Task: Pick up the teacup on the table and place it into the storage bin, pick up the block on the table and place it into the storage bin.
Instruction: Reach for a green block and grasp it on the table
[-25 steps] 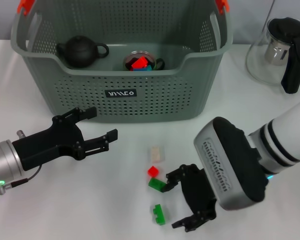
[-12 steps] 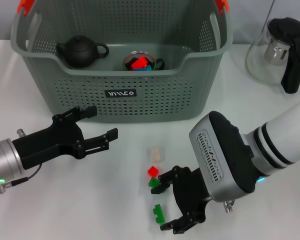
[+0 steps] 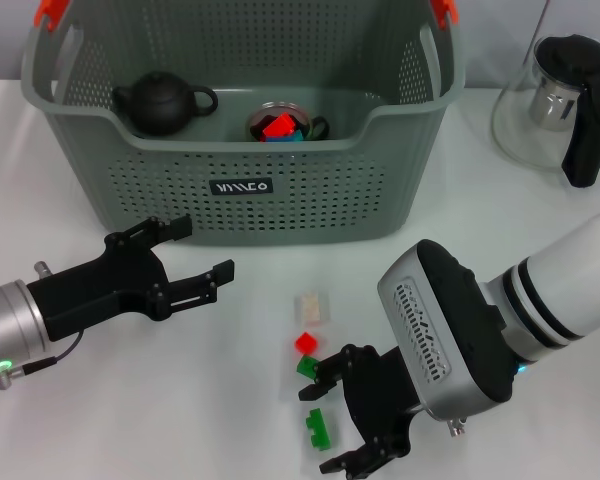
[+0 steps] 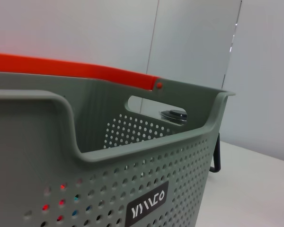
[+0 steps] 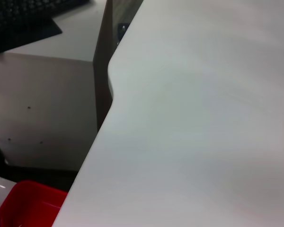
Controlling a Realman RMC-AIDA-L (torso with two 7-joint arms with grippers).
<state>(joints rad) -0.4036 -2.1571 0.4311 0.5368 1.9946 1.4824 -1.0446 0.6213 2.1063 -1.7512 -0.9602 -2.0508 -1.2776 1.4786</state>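
Your white desk (image 3: 230,400) carries everything. Nearest you, the right pincer (image 3: 342,418) hangs spread wide around the green block (image 3: 317,429) without pinching it; since a second ago it has slid leftward and nearer. A second green block (image 3: 307,367), a red block (image 3: 305,342) and a pale block (image 3: 314,306) lie just beyond. The left pincer (image 3: 193,251) hovers open and empty, unmoved. Farther back, the storage bin (image 3: 240,185) holds the teacup (image 3: 280,125) with blocks inside, beside a black teapot (image 3: 160,102). A glass pitcher (image 3: 565,100) stands at the bin's right.
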